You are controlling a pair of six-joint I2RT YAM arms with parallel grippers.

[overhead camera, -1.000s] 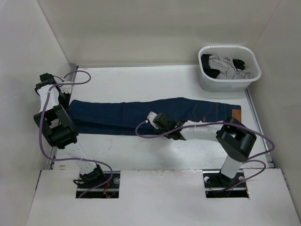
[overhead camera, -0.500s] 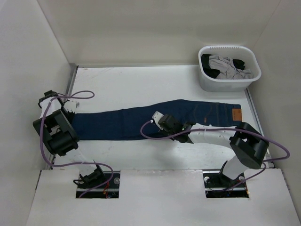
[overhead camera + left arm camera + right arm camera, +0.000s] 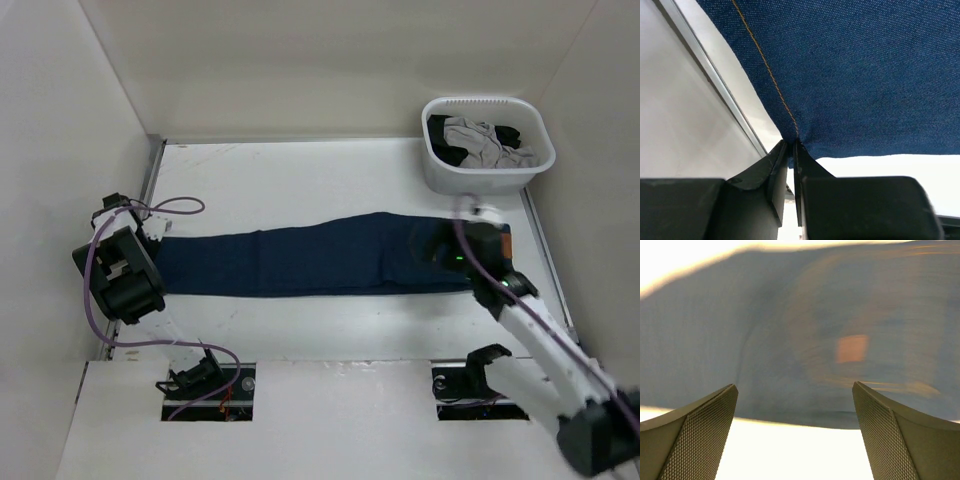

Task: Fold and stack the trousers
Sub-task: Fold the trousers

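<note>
The dark navy trousers (image 3: 300, 258) lie flat and stretched across the table, leg ends to the left and waist to the right. My left gripper (image 3: 150, 240) is at the leg end, shut on the hem right at the orange-stitched seam (image 3: 791, 145). The denim (image 3: 850, 75) fans out from that pinch. My right gripper (image 3: 438, 250) hovers over the waist end, blurred in the top view. In the right wrist view it (image 3: 795, 405) stands wide open with nothing between its fingers, just past the denim's (image 3: 790, 340) near edge, with the tan patch (image 3: 852, 348) beyond.
A white basket (image 3: 487, 178) with grey and black garments (image 3: 480, 140) stands at the back right corner. A metal rail (image 3: 715, 85) and the side wall run close by my left gripper. White walls enclose the table on three sides.
My right gripper let go of the trousers' middle, opened wide and swung right to the waist end. The left gripper drew the leg end towards the near side, and the trousers now lie straighter.
</note>
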